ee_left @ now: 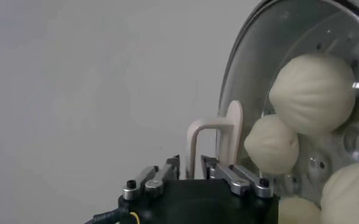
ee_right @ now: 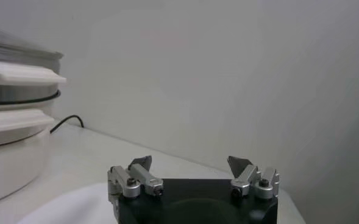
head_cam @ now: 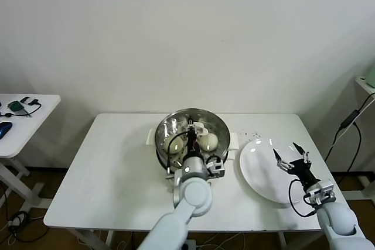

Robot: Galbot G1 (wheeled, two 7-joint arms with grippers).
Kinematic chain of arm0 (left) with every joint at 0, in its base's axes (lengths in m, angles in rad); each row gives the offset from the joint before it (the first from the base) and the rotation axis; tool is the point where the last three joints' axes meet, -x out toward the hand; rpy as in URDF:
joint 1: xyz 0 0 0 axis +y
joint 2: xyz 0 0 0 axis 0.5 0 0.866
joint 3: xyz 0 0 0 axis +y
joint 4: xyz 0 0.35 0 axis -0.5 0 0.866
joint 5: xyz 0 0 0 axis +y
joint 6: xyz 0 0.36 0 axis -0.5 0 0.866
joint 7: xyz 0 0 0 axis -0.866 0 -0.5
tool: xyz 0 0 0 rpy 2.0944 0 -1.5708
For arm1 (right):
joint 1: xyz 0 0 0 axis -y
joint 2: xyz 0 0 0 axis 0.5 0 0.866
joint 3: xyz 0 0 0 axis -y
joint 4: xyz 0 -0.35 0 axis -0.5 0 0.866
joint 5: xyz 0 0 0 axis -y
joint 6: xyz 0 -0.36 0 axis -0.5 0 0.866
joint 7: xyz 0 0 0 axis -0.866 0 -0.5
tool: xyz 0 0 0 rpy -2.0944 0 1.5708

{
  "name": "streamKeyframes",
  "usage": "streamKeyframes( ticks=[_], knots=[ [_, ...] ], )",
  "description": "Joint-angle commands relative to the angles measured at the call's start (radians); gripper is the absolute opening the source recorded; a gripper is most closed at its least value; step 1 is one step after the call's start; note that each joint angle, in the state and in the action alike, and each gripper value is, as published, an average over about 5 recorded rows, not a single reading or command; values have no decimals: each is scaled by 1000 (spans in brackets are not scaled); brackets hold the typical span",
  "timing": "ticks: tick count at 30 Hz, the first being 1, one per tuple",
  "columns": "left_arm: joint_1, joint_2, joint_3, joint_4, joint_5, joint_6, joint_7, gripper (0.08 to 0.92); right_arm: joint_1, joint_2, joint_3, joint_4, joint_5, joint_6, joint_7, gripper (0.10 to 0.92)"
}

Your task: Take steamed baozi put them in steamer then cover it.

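A: What do we list for the setting?

B: One white desk [head_cam: 117,168] at frame centre in the head view, flat and matte, before a bare pale wall [head_cam: 187,33]. A second white table [head_cam: 29,121] at the left edge carries small gear we cannot identify.

A: Items on the desk?

B: The steamer [head_cam: 170,130], round polished steel with a perforated floor, on a white base, centre of the frame. The cover [head_cam: 202,122], clear glass with a metal rim, sits over it. Through the glass in the left wrist view we count the steamed baozi [ee_left: 313,91], smooth cream domes with faint pleats, all inside the pot. A flat white plate [head_cam: 258,174], glossy and bare, lies lower right, just beside the steamer.

A: And the pincers?

B: The left pincer [head_cam: 191,134] is slightly open and opening around the cover's white rectangular handle [ee_left: 219,137] above the pot. The right pincer [head_cam: 290,157] hovers over the plate, spread wide, holding nothing.
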Motion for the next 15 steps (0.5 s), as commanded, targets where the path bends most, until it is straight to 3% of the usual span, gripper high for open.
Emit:
streamKeyframes(
  ticks=[1,15],
  knots=[
    [5,55,44,-141,-72,49,8,385,-6,-5,2,22,-6,-61,9,823],
    [101,168,67,-323,-140,49,37,780,-10,-21,7,68,-38,-196,36,823]
  ],
)
